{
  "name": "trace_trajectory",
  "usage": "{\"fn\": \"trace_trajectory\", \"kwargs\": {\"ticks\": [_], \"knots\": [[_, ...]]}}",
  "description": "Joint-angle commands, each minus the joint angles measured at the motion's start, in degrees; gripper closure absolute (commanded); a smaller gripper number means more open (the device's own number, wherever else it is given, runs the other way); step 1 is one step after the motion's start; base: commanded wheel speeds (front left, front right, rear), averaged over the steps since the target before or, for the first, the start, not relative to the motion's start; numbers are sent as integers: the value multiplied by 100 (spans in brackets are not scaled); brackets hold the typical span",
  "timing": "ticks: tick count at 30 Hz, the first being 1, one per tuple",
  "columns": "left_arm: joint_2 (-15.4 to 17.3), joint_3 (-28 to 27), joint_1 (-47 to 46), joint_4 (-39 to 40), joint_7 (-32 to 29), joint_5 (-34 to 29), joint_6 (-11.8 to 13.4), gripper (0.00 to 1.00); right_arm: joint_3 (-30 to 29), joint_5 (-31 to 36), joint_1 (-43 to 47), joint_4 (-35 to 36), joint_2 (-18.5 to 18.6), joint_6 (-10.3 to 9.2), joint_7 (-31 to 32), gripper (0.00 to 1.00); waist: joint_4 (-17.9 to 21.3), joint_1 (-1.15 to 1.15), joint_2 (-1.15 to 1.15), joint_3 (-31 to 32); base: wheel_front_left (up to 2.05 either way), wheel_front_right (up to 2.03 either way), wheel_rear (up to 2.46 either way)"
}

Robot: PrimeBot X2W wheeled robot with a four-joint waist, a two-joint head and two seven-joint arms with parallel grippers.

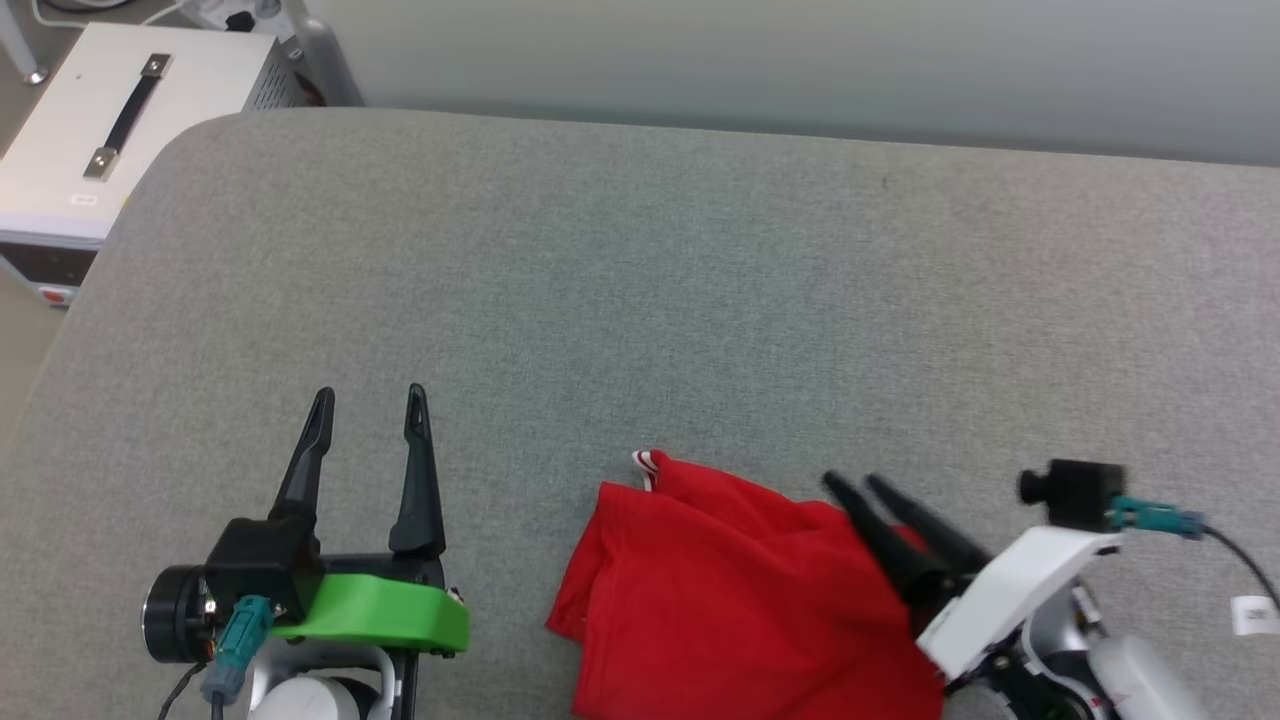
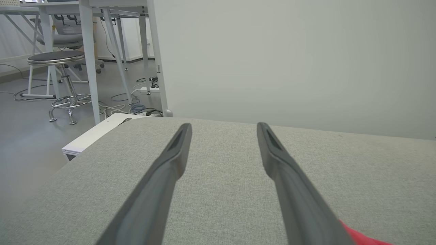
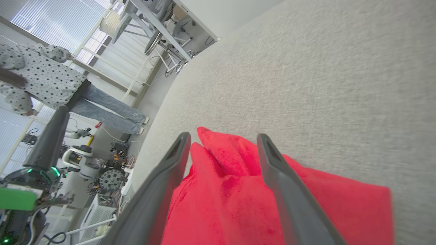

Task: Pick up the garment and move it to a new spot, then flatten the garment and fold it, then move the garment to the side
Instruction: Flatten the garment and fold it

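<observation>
The garment (image 1: pixel 720 580) lies bunched in a rough fold at the front of the grey table (image 1: pixel 700 280), red side up, with a bit of red-and-white striped trim (image 1: pixel 647 462) at its far corner. My right gripper (image 1: pixel 852 482) reaches over its right part, fingers pointing left and away. In the right wrist view this gripper (image 3: pixel 223 136) is open, its fingers astride a raised red fold (image 3: pixel 224 197) without pinching it. My left gripper (image 1: pixel 369 393) stands open left of the garment, over bare table. A red edge of the garment (image 2: pixel 361 238) shows beside the left gripper (image 2: pixel 223 125).
A white box with a black handle (image 1: pixel 110 120) sits beyond the table's far-left corner. A pale wall runs behind the table. A person (image 3: pixel 44 81) stands off to the left near another machine. A stool (image 2: pixel 56 58) and desks are on the floor there.
</observation>
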State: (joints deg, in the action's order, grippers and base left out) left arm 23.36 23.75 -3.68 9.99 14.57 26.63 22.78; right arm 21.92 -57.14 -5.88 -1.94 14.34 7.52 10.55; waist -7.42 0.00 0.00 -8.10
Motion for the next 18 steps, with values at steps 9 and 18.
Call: {"fn": "trace_trajectory", "kwargs": {"ticks": [9, 18], "knots": [[68, -91, 248, -132, 2, 88, 62, 0, -1468, 2414, 202, 22, 4, -3, -829, 0, 353, 0, 0, 384, 0, 0, 0], [49, -206, 477, -378, 26, 182, -41, 0, -2467, 3945, 484, 651, -326, -3, -1042, 0, 526, 0, 0, 692, 0, 0, 0]]}}
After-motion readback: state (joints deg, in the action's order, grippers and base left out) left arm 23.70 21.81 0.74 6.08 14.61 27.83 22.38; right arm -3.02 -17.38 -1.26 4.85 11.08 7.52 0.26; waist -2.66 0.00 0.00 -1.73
